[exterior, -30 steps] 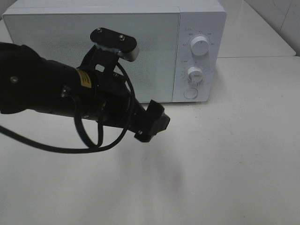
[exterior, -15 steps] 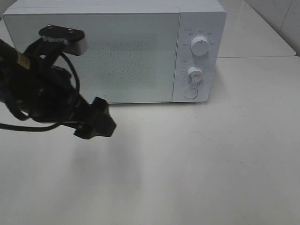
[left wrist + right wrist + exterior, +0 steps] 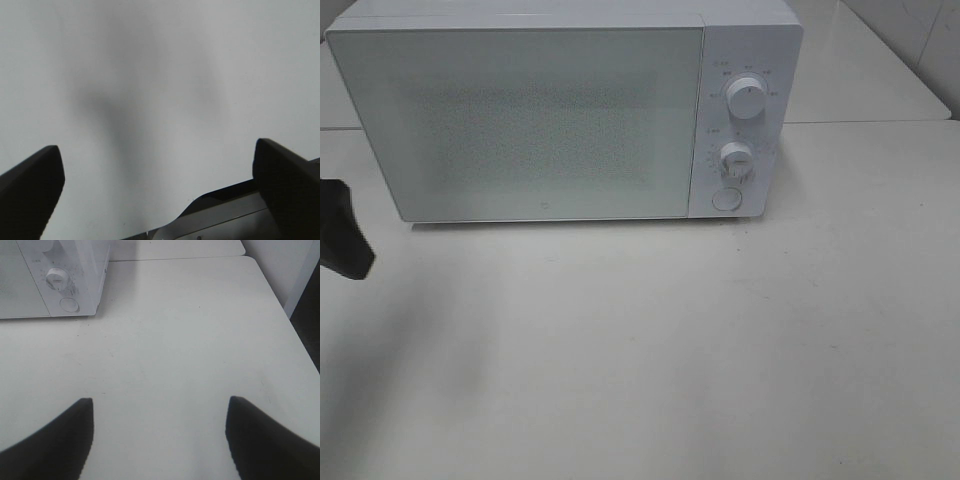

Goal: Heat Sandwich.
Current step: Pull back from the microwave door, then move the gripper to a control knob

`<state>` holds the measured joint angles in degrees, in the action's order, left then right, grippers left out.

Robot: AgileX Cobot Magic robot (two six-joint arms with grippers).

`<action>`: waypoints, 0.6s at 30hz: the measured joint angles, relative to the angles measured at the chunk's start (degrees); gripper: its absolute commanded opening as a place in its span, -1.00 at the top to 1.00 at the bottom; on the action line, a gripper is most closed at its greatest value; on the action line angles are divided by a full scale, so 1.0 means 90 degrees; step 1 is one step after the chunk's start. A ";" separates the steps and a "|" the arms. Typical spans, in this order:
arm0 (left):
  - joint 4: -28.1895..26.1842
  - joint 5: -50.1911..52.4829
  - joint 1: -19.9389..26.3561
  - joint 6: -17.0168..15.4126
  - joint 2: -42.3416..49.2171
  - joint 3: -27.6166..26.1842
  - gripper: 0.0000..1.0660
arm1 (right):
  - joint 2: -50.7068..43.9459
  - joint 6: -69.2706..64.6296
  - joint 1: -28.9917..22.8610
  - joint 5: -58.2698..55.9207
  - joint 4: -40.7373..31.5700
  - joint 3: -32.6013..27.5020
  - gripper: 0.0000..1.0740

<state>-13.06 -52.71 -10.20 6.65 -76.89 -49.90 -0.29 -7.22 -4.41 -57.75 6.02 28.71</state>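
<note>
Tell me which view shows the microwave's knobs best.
The exterior high view: the upper knob and lower knob both face the camera whole. The right wrist view catches only the lower knob whole, at an angle; the left wrist view shows just table.

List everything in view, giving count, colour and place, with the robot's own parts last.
microwave: one, white, door shut, at the back of the table
knobs: two, white, one above the other on the microwave's right panel
button: one, white, round, below the knobs
table: one, white, under the microwave
left gripper: one, black, open, empty, at the exterior view's left edge
right gripper: one, black, open, empty, over bare table
</note>
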 measured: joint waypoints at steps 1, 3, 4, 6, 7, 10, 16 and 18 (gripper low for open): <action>0.0006 -0.0115 0.0204 0.0000 0.0064 0.0000 -0.83 | 0.0000 0.0000 0.0000 0.0000 0.0000 0.0000 -0.33; 0.0089 -0.0388 0.0758 -0.0006 0.0236 0.0000 -0.83 | 0.0000 0.0000 0.0000 0.0000 0.0000 0.0000 -0.33; 0.0089 -0.0388 0.0758 -0.0006 0.0236 0.0000 -0.83 | 0.0000 0.0000 0.0000 0.0000 0.0000 0.0000 -0.33; 0.0166 -0.0554 0.1127 -0.0083 0.0350 0.0000 -0.83 | 0.0000 0.0000 0.0000 0.0000 0.0000 0.0000 -0.33; 0.0178 -0.0726 0.1407 -0.0178 0.0490 0.0000 -0.83 | 0.0000 0.0000 0.0000 0.0000 0.0000 0.0000 -0.33; 0.0248 -0.0891 0.1598 -0.0236 0.0637 0.0000 -0.83 | 0.0000 0.0000 0.0000 0.0000 0.0000 0.0000 -0.33; 0.0490 -0.1133 0.1668 -0.0242 0.1451 0.0255 -0.83 | 0.0000 0.0000 0.0000 0.0000 0.0000 0.0000 -0.33; 0.0503 -0.1140 0.1674 -0.0242 0.1604 0.0350 -0.83 | 0.0000 0.0000 0.0000 0.0000 0.0000 0.0000 -0.33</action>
<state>-8.54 -62.97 4.87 4.47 -62.45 -46.75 -0.29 -7.22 -4.41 -57.75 6.02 28.71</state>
